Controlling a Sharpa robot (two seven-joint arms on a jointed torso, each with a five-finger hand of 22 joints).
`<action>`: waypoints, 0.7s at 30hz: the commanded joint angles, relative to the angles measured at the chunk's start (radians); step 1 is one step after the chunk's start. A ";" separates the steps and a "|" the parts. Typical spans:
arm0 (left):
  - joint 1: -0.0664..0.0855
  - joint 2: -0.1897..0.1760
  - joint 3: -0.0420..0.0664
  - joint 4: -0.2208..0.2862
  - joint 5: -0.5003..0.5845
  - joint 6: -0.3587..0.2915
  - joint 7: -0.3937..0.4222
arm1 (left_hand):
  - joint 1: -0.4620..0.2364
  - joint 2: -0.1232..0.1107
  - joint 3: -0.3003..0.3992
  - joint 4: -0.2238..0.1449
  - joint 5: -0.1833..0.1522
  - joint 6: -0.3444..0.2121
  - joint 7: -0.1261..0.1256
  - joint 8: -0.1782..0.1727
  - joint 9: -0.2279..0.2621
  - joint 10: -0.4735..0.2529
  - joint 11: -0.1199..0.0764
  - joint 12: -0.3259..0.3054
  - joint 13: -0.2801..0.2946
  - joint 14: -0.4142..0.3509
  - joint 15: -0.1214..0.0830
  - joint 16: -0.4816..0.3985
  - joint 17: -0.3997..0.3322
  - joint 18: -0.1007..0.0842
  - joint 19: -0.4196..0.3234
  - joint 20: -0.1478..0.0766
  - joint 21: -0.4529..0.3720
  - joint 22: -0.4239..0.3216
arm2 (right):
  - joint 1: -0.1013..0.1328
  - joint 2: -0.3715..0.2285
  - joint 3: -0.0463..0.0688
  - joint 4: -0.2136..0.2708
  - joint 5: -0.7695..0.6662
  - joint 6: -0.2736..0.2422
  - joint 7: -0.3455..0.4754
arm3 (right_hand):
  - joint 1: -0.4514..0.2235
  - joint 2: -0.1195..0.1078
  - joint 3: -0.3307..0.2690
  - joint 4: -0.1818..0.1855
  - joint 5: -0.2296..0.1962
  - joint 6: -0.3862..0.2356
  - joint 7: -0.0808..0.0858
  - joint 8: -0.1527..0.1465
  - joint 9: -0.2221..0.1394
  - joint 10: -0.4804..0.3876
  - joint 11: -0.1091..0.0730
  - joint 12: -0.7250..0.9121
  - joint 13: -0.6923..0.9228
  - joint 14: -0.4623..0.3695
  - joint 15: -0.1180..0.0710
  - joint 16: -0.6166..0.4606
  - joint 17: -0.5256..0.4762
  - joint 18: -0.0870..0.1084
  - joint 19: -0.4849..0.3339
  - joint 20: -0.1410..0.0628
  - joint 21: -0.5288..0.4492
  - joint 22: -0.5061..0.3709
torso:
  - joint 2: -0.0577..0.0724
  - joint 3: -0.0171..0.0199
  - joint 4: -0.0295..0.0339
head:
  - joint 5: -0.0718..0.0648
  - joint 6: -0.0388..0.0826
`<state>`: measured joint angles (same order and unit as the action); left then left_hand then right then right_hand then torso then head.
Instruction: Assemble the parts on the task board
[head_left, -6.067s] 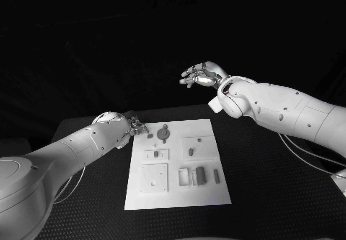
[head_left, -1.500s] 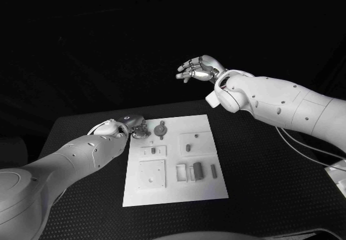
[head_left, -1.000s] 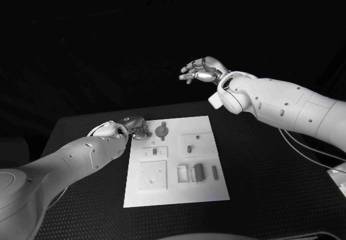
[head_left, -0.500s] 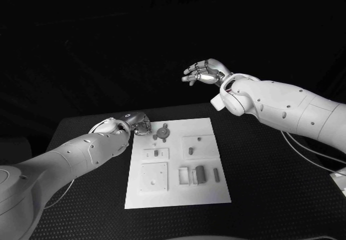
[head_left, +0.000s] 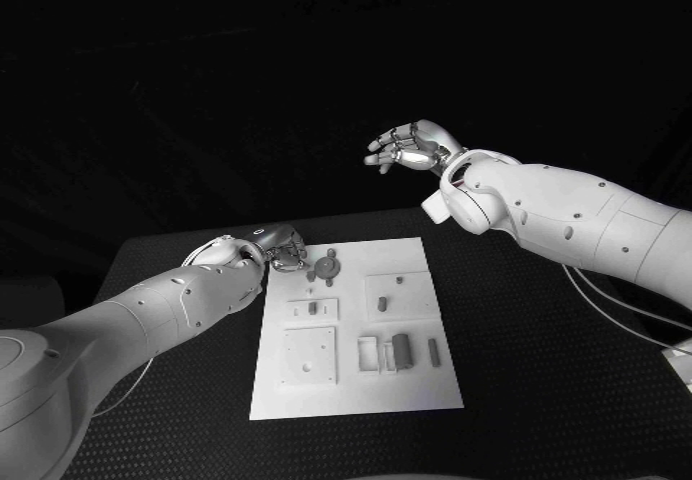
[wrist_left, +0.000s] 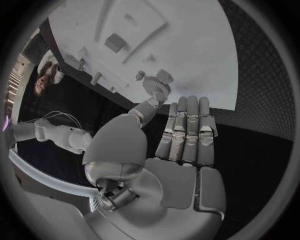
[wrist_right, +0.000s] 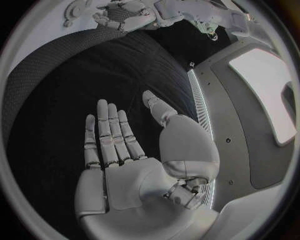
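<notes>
Left hand (head_left: 277, 249): has edged along the far-left corner of the white task board (head_left: 418, 380), fingers (wrist_left: 187, 131) together, thumb just short of the grey round gear-like part (wrist_left: 156, 86).
Right hand (head_left: 413, 147): stays raised, fingers apart, empty.
Meaning: gear grasp still forming.

left hand (head_left: 274, 248) crowding the task board (head_left: 361, 380) far left corner beside the round part (head_left: 326, 266), right hand (head_left: 411, 147) hanging high, leaving the board's near end open

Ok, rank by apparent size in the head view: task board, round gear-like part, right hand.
1. Task board, clearly largest.
2. Right hand, though its raised position may make it look larger.
3. Round gear-like part, smallest.
</notes>
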<state>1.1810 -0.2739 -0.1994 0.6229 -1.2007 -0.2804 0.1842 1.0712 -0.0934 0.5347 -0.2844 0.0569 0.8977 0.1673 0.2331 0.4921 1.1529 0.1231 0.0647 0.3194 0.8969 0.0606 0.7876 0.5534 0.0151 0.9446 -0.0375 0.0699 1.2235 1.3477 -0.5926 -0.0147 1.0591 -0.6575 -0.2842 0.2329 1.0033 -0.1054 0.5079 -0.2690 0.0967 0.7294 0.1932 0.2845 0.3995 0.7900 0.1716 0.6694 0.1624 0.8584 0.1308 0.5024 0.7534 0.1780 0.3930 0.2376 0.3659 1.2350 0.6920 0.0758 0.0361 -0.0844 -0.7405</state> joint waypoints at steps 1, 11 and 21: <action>-0.002 0.010 -0.002 -0.005 -0.004 0.056 -0.036 | -0.018 -0.036 -0.036 -0.002 -0.006 -0.033 0.009 -0.015 -0.007 -0.038 0.011 -0.003 -0.008 -0.011 0.005 -0.005 -0.001 -0.012 -0.016 0.002 -0.004 -0.001 | 0.000 0.003 0.001 -0.001 -0.003 0.008 0.006 | -0.004 0.006 0.001 0.006 -0.001 -0.008 0.041 0.003 -0.001 -0.003 -0.001 0.005 -0.001 0.008 -0.002 -0.003 -0.002 -0.016 0.002 0.000 -0.004 0.001 | 0.001 0.0009 -0.0002 | -0.001 0.000; -0.014 0.024 -0.027 -0.027 -0.058 0.103 -0.048 | -0.015 -0.103 -0.049 0.010 -0.007 -0.104 -0.006 -0.031 -0.005 -0.144 0.016 -0.002 -0.026 -0.044 0.020 -0.011 0.002 -0.006 -0.043 0.018 -0.004 -0.010 | 0.000 0.009 0.001 -0.004 -0.002 0.008 0.007 | -0.004 0.006 0.001 0.006 -0.001 -0.008 0.041 0.003 -0.002 -0.003 -0.001 0.005 -0.001 0.007 -0.002 -0.003 -0.002 -0.016 0.002 0.000 -0.004 0.002 | 0.001 0.0012 -0.0004 | -0.005 -0.002; -0.023 0.026 -0.030 -0.027 -0.064 0.110 -0.045 | -0.002 -0.089 -0.037 0.013 -0.005 -0.071 -0.006 -0.004 0.008 -0.136 0.018 0.011 -0.018 -0.049 0.022 -0.007 0.005 -0.005 -0.048 0.020 -0.002 -0.008 | 0.000 0.008 0.001 -0.005 -0.002 0.009 0.007 | -0.005 0.006 0.001 0.006 -0.001 -0.008 0.041 0.003 -0.002 -0.003 -0.001 0.006 -0.002 0.007 -0.002 -0.003 -0.002 -0.016 0.002 0.000 -0.005 0.002 | 0.000 0.0003 0.0012 | -0.010 -0.006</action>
<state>1.1700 -0.2510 -0.2247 0.5937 -1.2450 -0.2195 0.1463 1.0626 -0.1835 0.4915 -0.2731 0.0529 0.8210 0.1594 0.2248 0.4988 1.0080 0.1416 0.0720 0.2991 0.8573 0.0822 0.7782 0.5579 0.0151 0.9040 -0.0145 0.0699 1.2144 1.3476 -0.5846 -0.0147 1.0534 -0.6574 -0.2839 0.2328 1.0033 -0.1054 0.5079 -0.2690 0.0967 0.7294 0.1932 0.2845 0.3995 0.7899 0.1716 0.6694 0.1623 0.8582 0.1306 0.5024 0.7526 0.1781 0.3930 0.2376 0.3660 1.2359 0.6925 0.0768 0.0360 -0.0933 -0.7455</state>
